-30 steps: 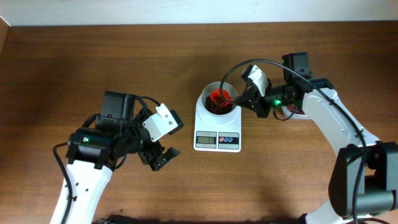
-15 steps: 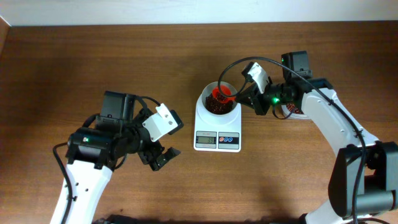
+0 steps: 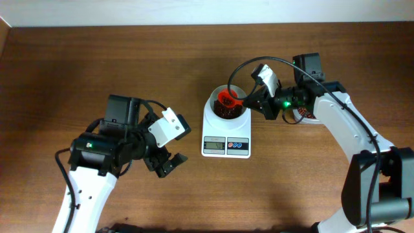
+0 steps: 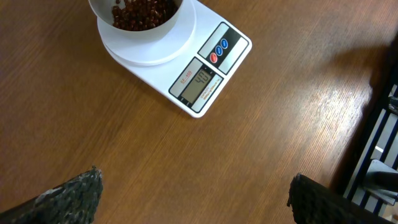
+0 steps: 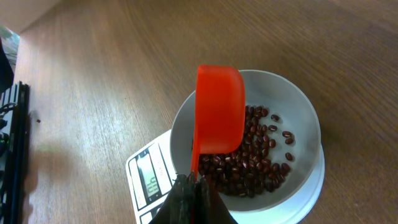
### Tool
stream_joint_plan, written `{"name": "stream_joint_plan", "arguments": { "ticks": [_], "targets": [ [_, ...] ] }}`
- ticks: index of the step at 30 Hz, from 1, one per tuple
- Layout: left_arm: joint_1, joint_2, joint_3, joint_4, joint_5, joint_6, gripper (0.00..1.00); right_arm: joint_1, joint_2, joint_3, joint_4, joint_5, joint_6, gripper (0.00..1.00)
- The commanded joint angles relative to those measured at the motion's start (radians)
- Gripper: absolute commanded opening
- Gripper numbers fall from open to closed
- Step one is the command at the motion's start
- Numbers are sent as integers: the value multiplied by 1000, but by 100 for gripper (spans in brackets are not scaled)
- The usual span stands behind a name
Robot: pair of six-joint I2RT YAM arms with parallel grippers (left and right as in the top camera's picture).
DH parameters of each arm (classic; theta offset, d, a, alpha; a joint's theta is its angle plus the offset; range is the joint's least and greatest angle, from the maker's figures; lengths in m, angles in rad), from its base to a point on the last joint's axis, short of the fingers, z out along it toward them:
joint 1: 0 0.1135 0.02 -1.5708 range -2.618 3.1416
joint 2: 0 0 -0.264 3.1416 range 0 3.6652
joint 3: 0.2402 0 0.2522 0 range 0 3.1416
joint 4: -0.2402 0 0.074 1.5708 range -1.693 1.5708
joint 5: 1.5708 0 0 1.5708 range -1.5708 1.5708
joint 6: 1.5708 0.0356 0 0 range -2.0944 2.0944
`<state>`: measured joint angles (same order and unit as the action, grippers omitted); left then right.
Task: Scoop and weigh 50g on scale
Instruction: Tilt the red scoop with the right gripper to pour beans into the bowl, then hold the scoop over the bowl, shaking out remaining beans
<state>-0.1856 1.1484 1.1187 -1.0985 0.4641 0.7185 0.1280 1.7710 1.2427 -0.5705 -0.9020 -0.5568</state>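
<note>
My right gripper [image 3: 253,102] is clenched on the thin handle of a red scoop [image 3: 228,99], which it holds over the white bowl [image 3: 217,94] on the scale [image 3: 226,139] at mid-table. The scoop's long axis runs from the fingers out to the robot's left. Its handle is at the gripper and its cup is above the far-left part of the bowl. In the right wrist view the scoop [image 5: 219,112] stretches straight away from the pinched fingertips of the right gripper [image 5: 193,186] across the bowl's rim [image 5: 305,106]. I cannot tell whether anything lies in the cup.

The beans [image 5: 255,155] lie in a loose dark red-brown heap in the bottom of the bowl, and white wall shows above them all round.

From overhead, the scale's long axis runs from the far side of the table to the near side. The bowl is at the far end and the grey display and the red and blue buttons are at the near end. In the left wrist view the scale [image 4: 186,68] lies on a slant. Its display is lit with digits that I cannot read surely.

My left gripper [image 3: 167,163] hangs released over bare wood, well apart from the scale on the robot's left. Its two dark fingers [image 4: 68,193] are spread wide with nothing between them.
</note>
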Motion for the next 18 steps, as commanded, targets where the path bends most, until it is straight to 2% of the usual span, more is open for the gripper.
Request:
{"name": "stream_joint_plan", "arguments": {
  "ticks": [1,18],
  "targets": [
    [5,0,21,2,7,20,99,13,5,4,-16,-11,-14,4],
    [5,0,21,1,7,20,99,21,5,4,-10,24,-37,4]
  ]
}}
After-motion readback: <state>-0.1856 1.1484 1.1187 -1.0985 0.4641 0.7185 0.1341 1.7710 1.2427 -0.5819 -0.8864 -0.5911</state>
